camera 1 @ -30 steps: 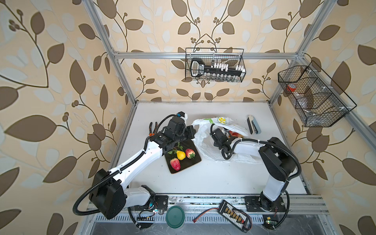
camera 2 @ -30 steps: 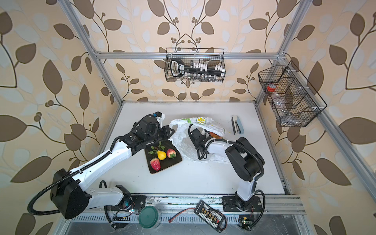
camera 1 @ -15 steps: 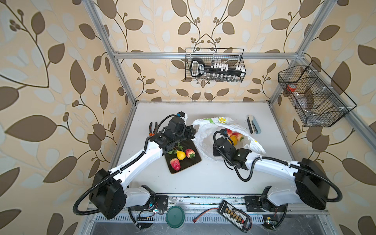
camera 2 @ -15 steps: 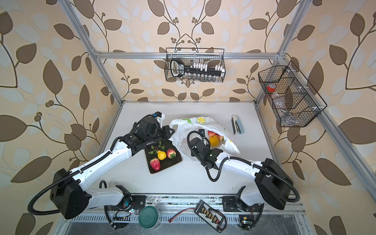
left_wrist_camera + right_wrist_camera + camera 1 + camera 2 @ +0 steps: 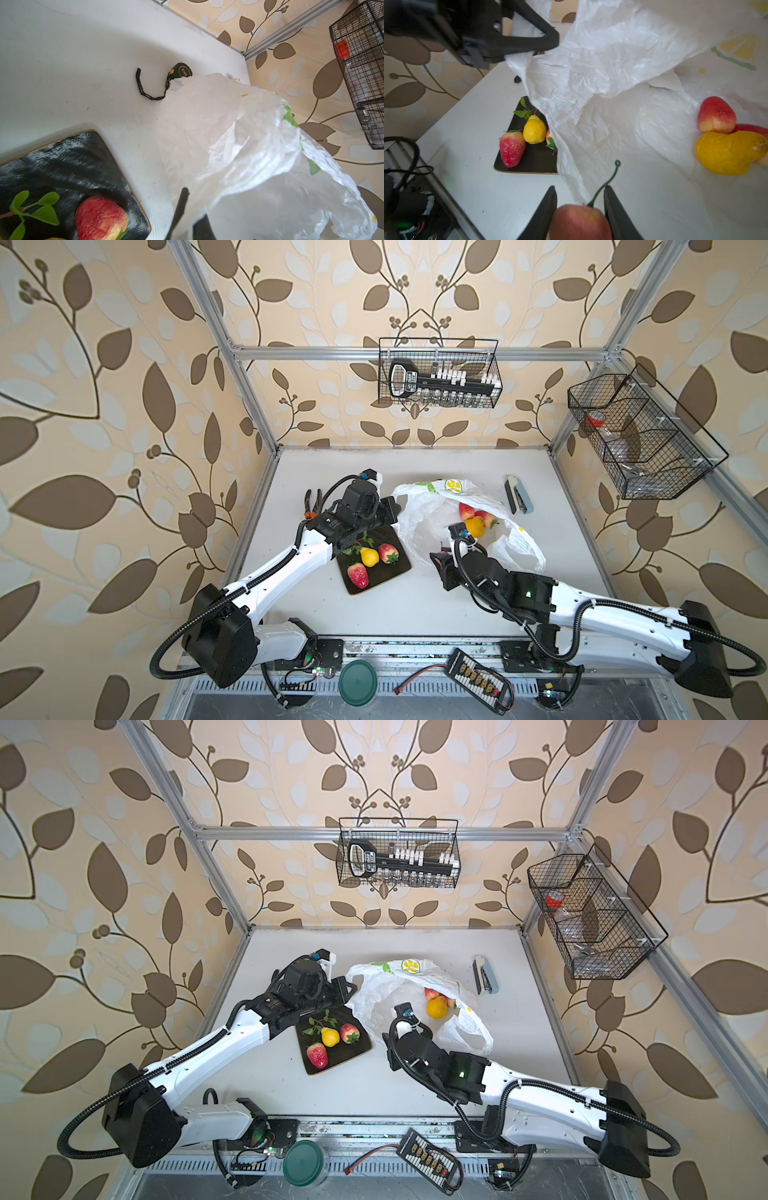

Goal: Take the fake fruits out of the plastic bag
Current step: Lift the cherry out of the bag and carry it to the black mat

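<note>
Three fruits (image 5: 369, 556) on plate (image 5: 386, 577); right gripper (image 5: 580, 193) clasps red fruit (image 5: 579, 222), left gripper (image 5: 194, 202) pinches bag (image 5: 419, 506) open. Next: carry it to plate.

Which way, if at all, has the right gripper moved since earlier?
Yes. In a top view the right gripper has pulled back out of the plastic bag, away from the stapler, toward the near end of the table, holding a red fruit.

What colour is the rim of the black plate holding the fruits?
Gold: a thin line edging the black plate, clearest in the left wrist view.
</note>
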